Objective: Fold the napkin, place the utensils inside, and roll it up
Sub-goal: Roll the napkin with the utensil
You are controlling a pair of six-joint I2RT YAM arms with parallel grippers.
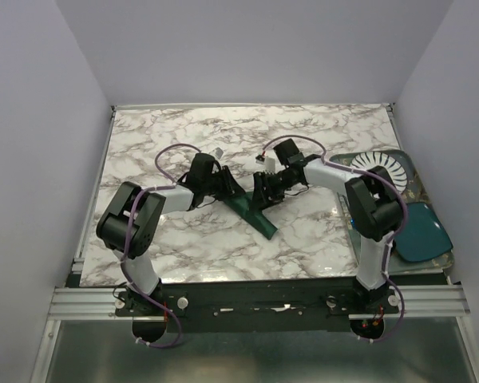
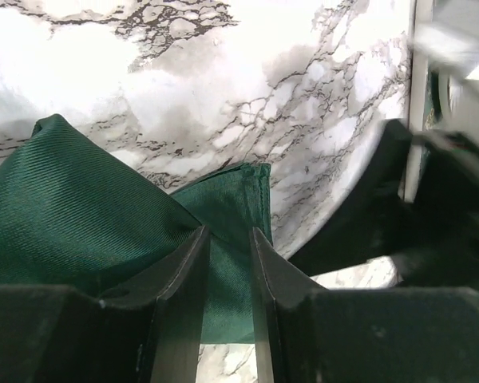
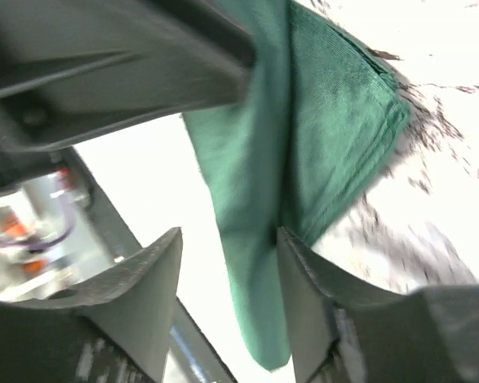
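Observation:
The dark green napkin (image 1: 257,219) lies as a narrow folded strip slanting across the middle of the marble table. My left gripper (image 1: 230,190) is at its far end. In the left wrist view the cloth (image 2: 80,215) runs up between the two fingers, and the left gripper (image 2: 227,233) is part open around it. My right gripper (image 1: 261,191) stands just to the right. Its jaws (image 3: 227,235) are open, with the napkin (image 3: 319,120) hanging against the right finger (image 3: 303,279) and a gap on the left. The utensils are hidden.
A grey-green tray (image 1: 407,156) sits at the table's right edge, holding a white ridged plate (image 1: 381,169) and a teal oval dish (image 1: 419,231). The two grippers are very close: the right gripper's dark body (image 2: 431,215) fills the left wrist view's right side.

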